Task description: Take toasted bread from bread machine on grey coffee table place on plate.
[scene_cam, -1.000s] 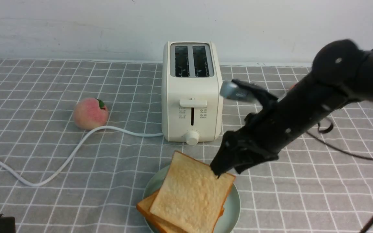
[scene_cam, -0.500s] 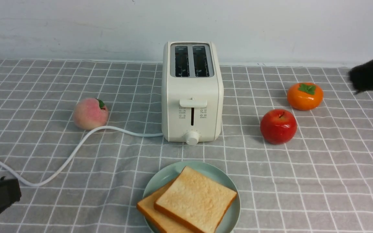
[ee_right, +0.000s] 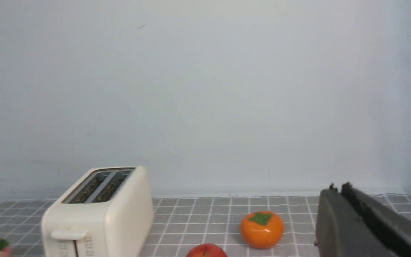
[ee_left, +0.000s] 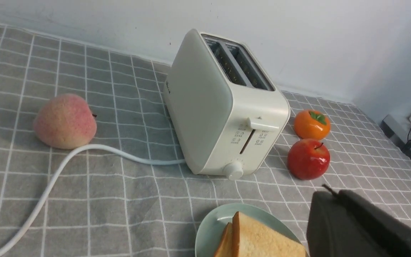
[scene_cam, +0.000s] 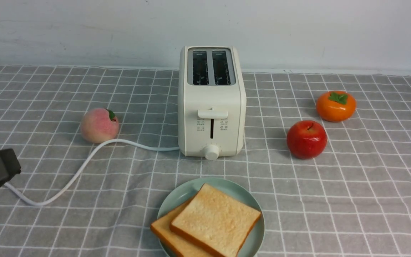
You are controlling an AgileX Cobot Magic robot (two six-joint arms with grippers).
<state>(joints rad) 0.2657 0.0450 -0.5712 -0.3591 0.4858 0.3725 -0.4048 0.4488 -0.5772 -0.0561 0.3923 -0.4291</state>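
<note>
Two slices of toasted bread lie stacked flat on the plate at the front of the grey coffee table. The top slice partly covers the lower slice. Behind them stands the bread machine, both of its slots showing dark with no bread in them. My left gripper pokes in at the far left edge, shut and holding nothing, well away from the plate. In the left wrist view the plate lies ahead of it. My right gripper is shut and out of the front view.
A peach sits left of the toaster, with the white cord curving past it to the left edge. A red apple and an orange persimmon stand to the right. A white wall backs the table.
My right arm let go of the top slice, shut and drew back out of the front view to the right. The slice now lies flat. My left gripper rose at the left edge.
</note>
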